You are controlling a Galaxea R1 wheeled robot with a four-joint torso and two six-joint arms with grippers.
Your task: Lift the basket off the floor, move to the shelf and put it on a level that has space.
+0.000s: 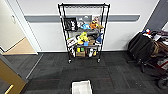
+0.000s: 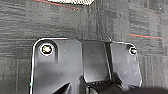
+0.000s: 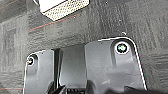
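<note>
The basket [image 1: 81,87] sits on the dark grey carpet floor [image 1: 112,72] at the near edge of the head view, its pale white inside facing up. Its woven side also shows in the right wrist view [image 3: 65,8], and a sliver of woven edge in the left wrist view [image 2: 72,2]. Straight ahead against the wall stands the shelf [image 1: 83,32], a tall black wire rack on small wheels. Its top level [image 1: 83,5] is bare, while the lower tiers are crowded with toys and boxes.
An open doorway [image 1: 21,46] with tan flooring lies at the left. A tan panel [image 1: 8,77] juts in at the near left. A dark chair and clutter [image 1: 150,50] stand at the right. Thin red lines [image 1: 55,80] cross the carpet in front of the basket.
</note>
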